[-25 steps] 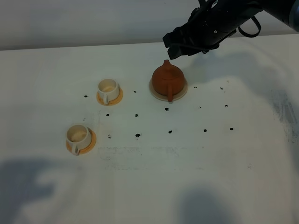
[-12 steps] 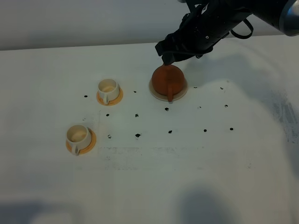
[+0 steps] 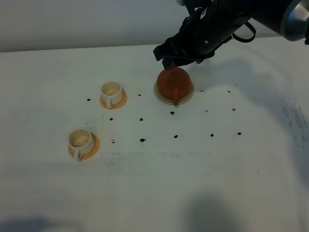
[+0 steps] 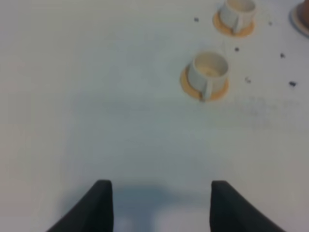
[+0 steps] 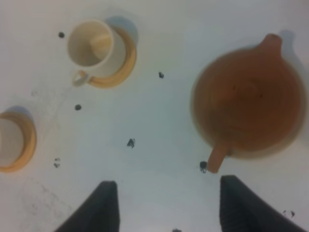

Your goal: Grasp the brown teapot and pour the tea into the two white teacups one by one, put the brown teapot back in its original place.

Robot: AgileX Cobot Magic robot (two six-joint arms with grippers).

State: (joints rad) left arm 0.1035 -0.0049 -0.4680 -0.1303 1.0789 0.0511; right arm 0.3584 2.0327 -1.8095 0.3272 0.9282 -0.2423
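While right fingers (image 5: 104, 208) stand wide apart, brown teapot (image 5: 248, 104) sits just beyond tips, ungripped.

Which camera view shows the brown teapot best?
The right wrist view: the brown teapot appears whole from above, spout and handle clear. In the exterior high view the right arm covers its far edge; the left wrist view catches a sliver.
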